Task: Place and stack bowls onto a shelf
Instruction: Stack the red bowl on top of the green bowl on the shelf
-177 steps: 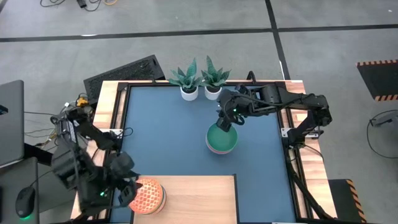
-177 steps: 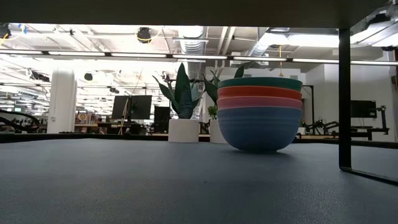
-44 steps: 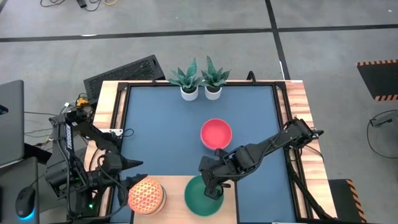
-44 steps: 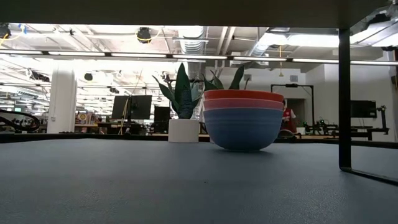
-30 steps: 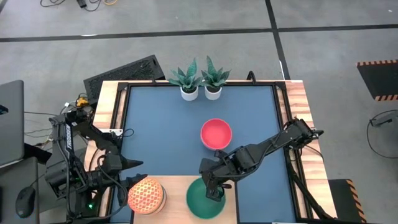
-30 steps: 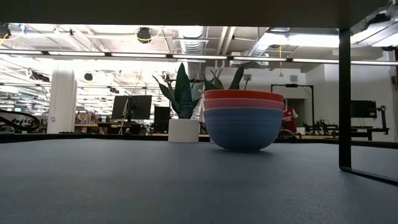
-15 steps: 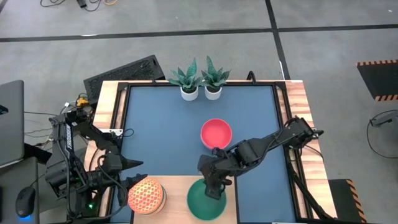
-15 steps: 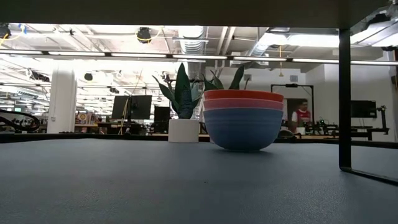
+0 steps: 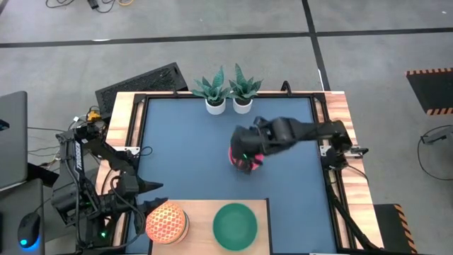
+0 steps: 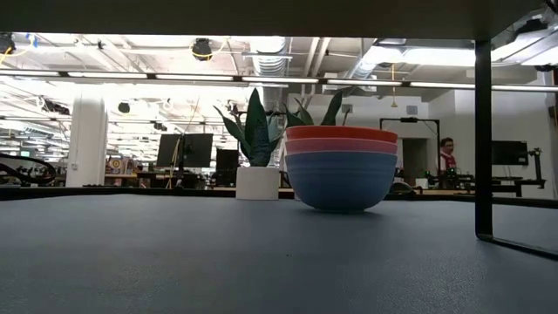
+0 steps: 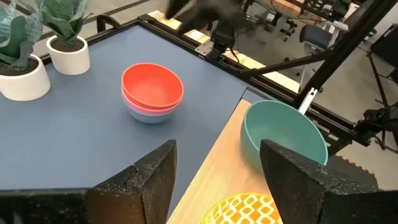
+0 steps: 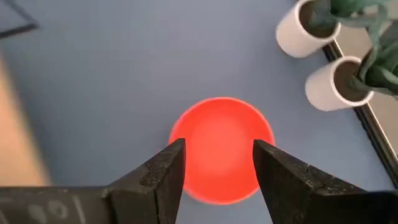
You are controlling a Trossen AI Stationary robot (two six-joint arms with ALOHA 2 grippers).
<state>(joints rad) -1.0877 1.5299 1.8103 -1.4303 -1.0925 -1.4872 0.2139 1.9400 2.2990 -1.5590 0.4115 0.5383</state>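
right gripper (image 12: 214,165) hanging half open over the red bowl (image 9: 245,151) mid-frame, green bowl (image 9: 235,225) sitting on the shelf (image 9: 205,211) bottom center, left gripper (image 11: 214,168) idling open lower left

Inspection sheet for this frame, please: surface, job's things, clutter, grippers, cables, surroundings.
Surface: dark blue tabletop, pale wooden shelf at its near edge.
Job's things: green bowl and orange patterned bowl on the shelf, apart; red bowl tops a pink and light blue stack on the tabletop.
Clutter: two white plant pots at the far edge.
Grippers: right gripper above the red bowl, jaws open, empty; left gripper beside the patterned bowl, jaws open.
Cables: loose wires left of the table.
Surroundings: grey floor; a person far off in the room behind.
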